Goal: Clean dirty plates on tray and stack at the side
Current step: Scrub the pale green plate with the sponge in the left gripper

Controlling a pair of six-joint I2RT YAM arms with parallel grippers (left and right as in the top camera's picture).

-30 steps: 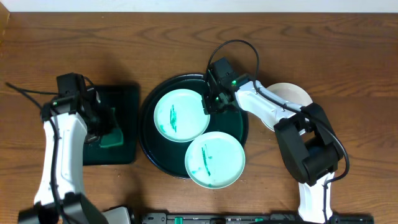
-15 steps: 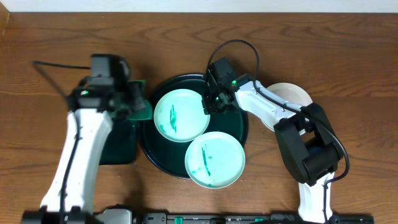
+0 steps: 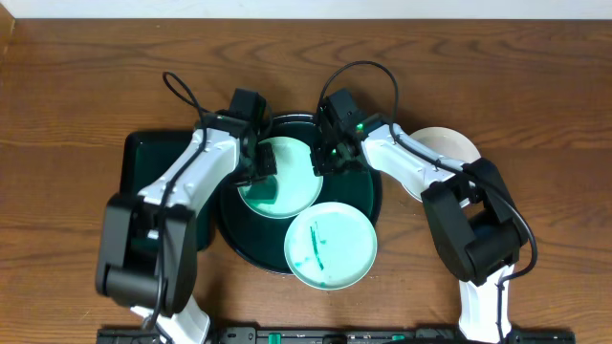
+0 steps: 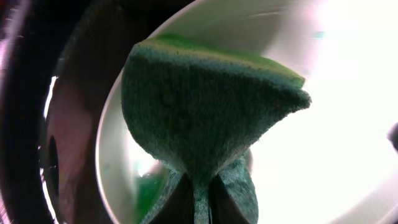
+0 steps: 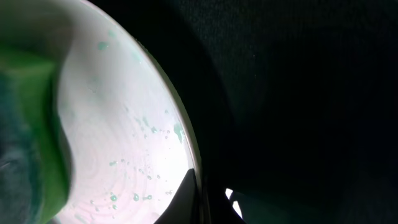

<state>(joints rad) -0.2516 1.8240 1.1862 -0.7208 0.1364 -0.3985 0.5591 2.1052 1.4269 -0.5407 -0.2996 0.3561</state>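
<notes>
With the left tool (image 3: 260,164) pinching the green sponge (image 4: 205,118) onto the upper turquoise plate (image 3: 292,182) in the round tray (image 3: 369,194), and the right tool (image 3: 325,159) seemingly clamped on that plate's rim, a hard sideways scrub could wrench the plate free or tip it.

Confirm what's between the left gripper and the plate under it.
The green sponge, pinched in the left gripper, is between it and the plate; left wrist view shows it.
</notes>
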